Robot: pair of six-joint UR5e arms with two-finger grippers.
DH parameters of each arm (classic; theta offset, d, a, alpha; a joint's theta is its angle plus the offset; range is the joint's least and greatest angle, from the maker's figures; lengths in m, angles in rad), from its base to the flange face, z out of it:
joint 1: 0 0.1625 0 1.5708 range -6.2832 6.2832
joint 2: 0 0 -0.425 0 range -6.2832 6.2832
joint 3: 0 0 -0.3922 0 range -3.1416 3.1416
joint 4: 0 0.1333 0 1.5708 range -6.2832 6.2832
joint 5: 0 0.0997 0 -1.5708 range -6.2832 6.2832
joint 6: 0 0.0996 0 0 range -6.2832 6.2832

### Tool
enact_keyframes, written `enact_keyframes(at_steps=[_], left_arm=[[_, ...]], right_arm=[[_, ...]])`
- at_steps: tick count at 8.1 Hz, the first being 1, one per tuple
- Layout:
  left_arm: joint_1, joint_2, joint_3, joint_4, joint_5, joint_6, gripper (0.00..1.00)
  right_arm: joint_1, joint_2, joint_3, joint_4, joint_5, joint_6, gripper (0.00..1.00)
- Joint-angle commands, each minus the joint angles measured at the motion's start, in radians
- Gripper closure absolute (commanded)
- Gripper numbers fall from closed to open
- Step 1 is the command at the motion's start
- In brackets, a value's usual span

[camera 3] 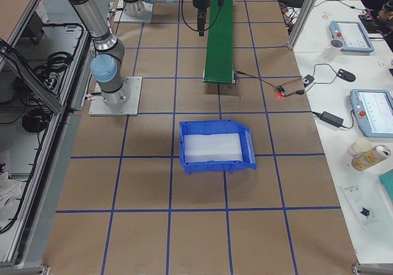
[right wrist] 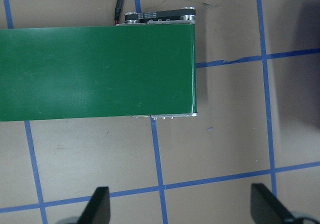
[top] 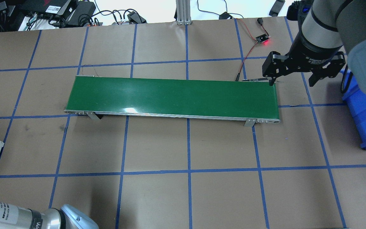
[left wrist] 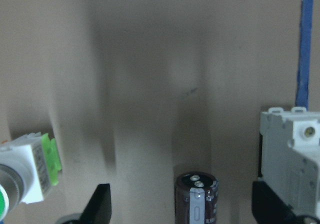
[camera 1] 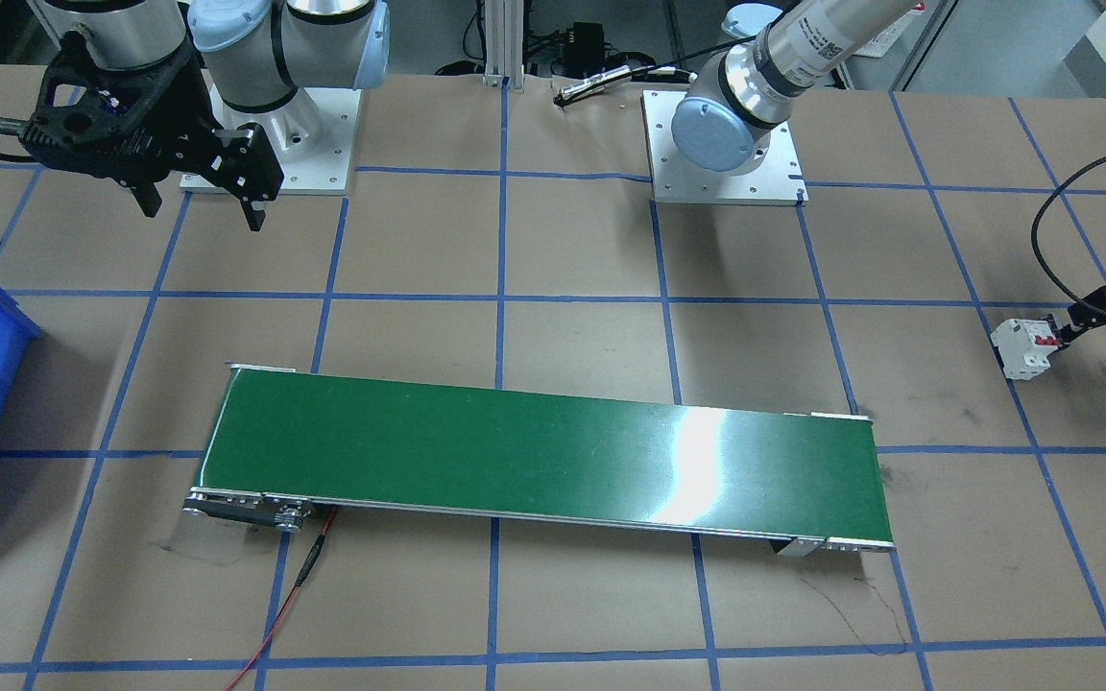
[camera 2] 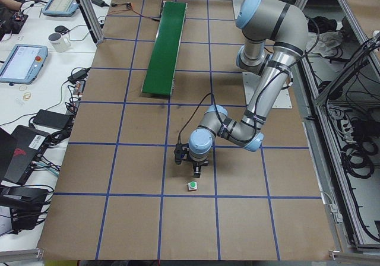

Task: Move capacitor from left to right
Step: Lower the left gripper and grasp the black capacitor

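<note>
A worktop (top: 157,197) covered in brown paper and ruled into squares by blue tape is seen. A green conveyor belt (top: 170,97) is laid lengthwise across its middle, a blue bin (camera 3: 215,146) is set toward its right end, and a white desk (camera 3: 368,60) is ranged beyond its far edge. At the left end the left gripper (camera 1: 1100,336) is held low with its fingers (left wrist: 100,204) spread wide. The capacitor (left wrist: 196,199) is found between them, touched by neither. A white breaker (left wrist: 290,154) is placed just beside one finger and a green-capped button (left wrist: 30,169) just beside the other. The right gripper (top: 291,83) is hung over the belt's right end, fingers parted, nothing held. The capacitor is cut off by the wrist view's bottom edge and cannot be made out in the wider views.
</note>
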Motion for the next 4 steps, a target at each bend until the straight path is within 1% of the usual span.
enact_keyframes(at_steps=[1,3,4], left_arm=[[0.0,-0.014,-0.009,0.004,0.004,0.001,0.08],[0.0,-0.018,-0.009,0.006,0.005,0.003,0.14],[0.0,-0.022,-0.011,0.001,0.005,0.0,0.19]], right_arm=[[0.0,0.0,0.0,0.0,0.0,0.0,0.0],[0.0,0.0,0.0,-0.002,0.0,0.0,0.0],[0.0,0.002,0.0,0.0,0.0,0.0,0.0]])
